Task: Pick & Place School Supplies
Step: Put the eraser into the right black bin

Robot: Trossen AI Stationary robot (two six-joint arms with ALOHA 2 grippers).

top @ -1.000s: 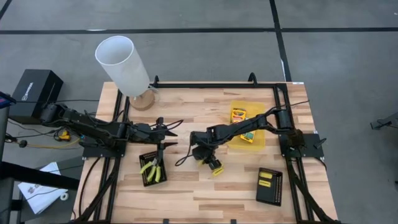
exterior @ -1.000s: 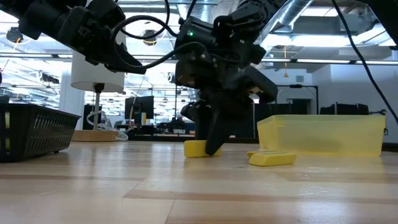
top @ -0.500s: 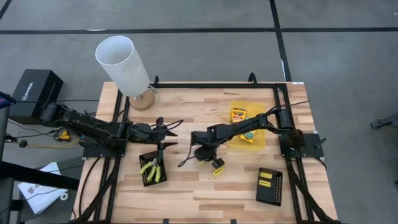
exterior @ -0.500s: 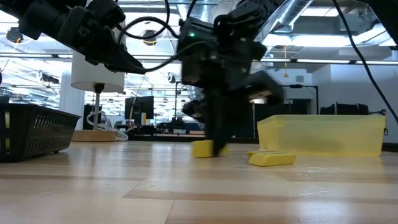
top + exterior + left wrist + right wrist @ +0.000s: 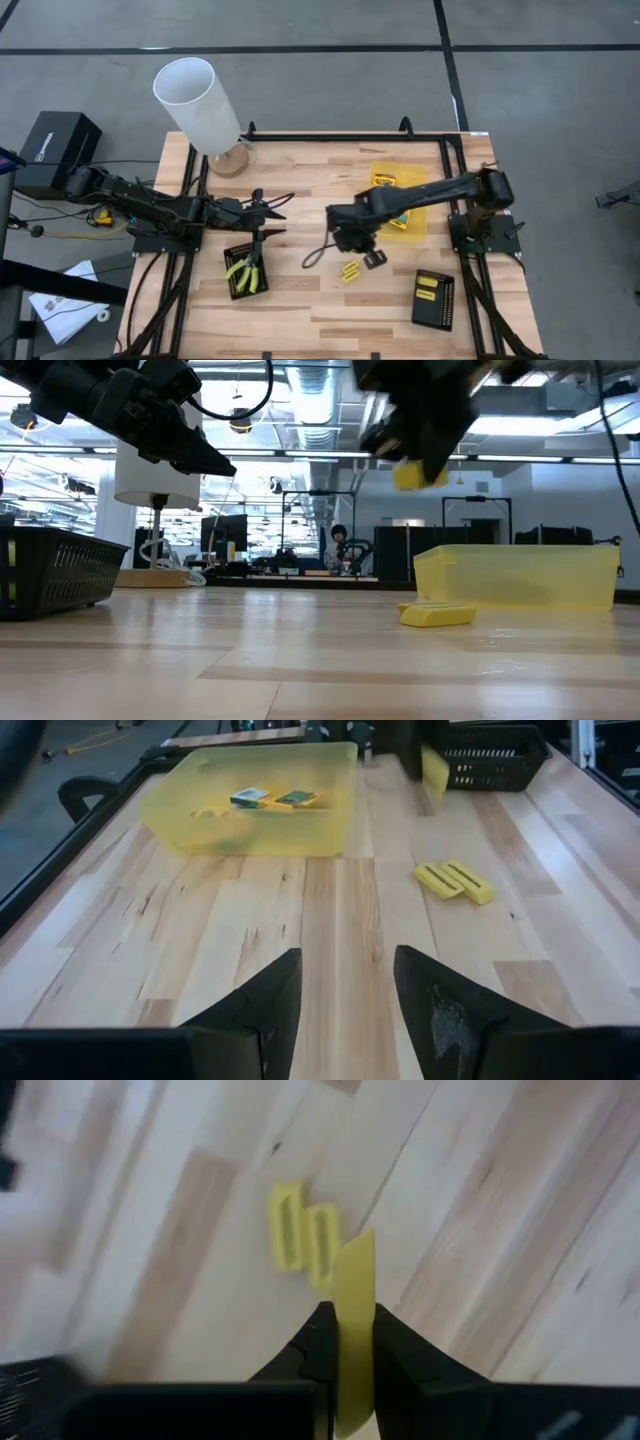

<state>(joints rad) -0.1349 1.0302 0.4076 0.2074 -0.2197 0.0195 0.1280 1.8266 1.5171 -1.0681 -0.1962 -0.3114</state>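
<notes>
Right gripper (image 5: 340, 1342) clamped on yellow stick (image 5: 352, 1295), raised above two sticks (image 5: 300, 1245); pinch hidden in high view; left gripper (image 5: 345, 982) parted, beside mesh tray (image 5: 245, 272)

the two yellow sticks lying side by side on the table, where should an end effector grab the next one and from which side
Probably from straight above. The two yellow sticks lie flat and side by side on the wooden table, apparently touching, so grip the outer one across its short width near mid-length, one finger on its free long edge. The right end effector already holds another stick; the left end effector is open.
</notes>
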